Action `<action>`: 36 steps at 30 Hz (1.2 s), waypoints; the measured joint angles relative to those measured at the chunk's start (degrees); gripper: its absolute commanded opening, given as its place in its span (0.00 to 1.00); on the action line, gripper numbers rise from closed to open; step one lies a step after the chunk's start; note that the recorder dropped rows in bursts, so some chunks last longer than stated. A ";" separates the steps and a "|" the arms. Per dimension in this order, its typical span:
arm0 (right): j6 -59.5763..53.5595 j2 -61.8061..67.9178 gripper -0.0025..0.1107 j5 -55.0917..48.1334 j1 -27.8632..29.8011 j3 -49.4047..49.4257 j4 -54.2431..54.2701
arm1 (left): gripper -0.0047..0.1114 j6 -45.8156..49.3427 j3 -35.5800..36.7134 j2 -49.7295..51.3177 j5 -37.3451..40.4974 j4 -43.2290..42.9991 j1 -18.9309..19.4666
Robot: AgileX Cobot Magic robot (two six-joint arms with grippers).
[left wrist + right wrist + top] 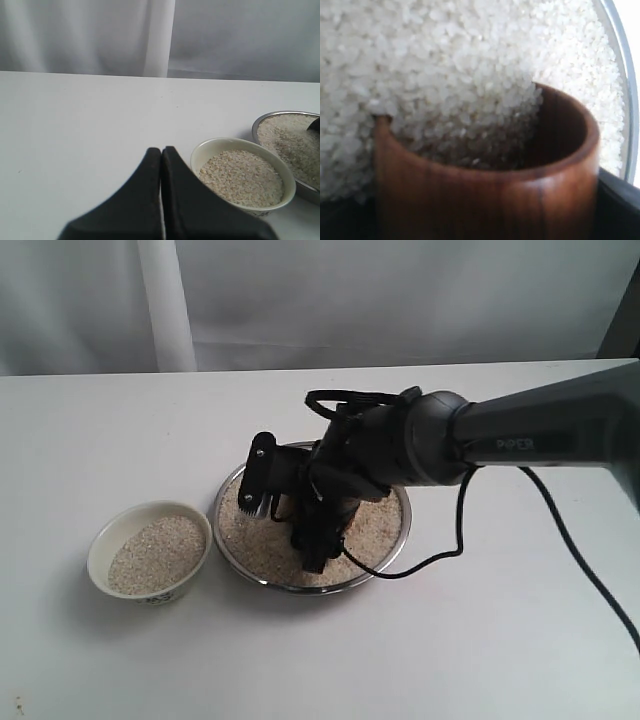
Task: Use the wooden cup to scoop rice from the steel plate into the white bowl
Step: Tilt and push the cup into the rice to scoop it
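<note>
The steel plate (398, 540) sits mid-table, filled with rice (262, 540). My right gripper (316, 540) reaches down into it and hides the cup in the exterior view. In the right wrist view the wooden cup (485, 200) lies tipped with its mouth pushed into the rice (445, 75), and grains are spilling inside. A dark finger (620, 205) presses its side, so the gripper is shut on it. The white bowl (100, 545) stands left of the plate, holding rice (155, 552). My left gripper (161, 150) is shut and empty, held up well back from the bowl (200, 150).
A black cable (560, 530) trails from the right arm across the table on the right. A pale curtain (165, 300) hangs behind the table's far edge. The plate's rim (627, 100) runs close beside the cup.
</note>
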State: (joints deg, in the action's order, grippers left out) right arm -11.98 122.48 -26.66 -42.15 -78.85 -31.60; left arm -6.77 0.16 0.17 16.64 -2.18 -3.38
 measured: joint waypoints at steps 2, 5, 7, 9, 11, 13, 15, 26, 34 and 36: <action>0.03 -1.08 0.02 3.91 0.74 2.38 1.76 | 0.04 0.00 0.00 0.00 0.00 0.00 0.00; 0.13 -2.48 0.02 10.30 1.59 5.59 4.32 | 0.04 0.00 0.00 0.00 0.00 0.00 0.00; 0.13 -3.03 0.02 14.60 2.27 7.56 5.94 | 0.04 0.00 0.00 0.00 0.00 0.00 0.00; 0.13 -3.26 0.02 17.64 2.77 9.08 7.35 | 0.04 0.00 0.00 0.00 0.00 0.00 0.00; 0.13 -3.39 0.02 20.81 3.13 10.39 8.45 | 0.04 0.00 0.00 0.00 0.00 0.00 0.00; 0.13 -3.47 0.02 23.67 3.70 11.41 9.11 | 0.04 0.00 0.00 0.00 0.00 0.00 0.00; 0.13 -3.47 0.02 26.13 3.98 12.34 9.93 | 0.04 0.00 0.00 0.00 0.00 0.00 0.00; 0.13 -3.47 0.02 41.73 5.25 17.37 15.14 | 0.04 0.00 0.00 0.00 0.00 0.00 0.00; 0.13 -3.95 0.02 45.59 5.35 17.66 17.15 | 0.04 0.00 0.00 0.00 0.00 0.00 0.00; 0.13 -3.95 0.02 46.36 5.34 17.66 17.30 | 0.04 0.00 0.00 0.00 0.00 0.00 0.00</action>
State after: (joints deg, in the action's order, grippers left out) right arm -11.85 118.53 19.69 -36.81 -61.19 -14.31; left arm -6.77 0.16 0.17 16.64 -2.18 -3.38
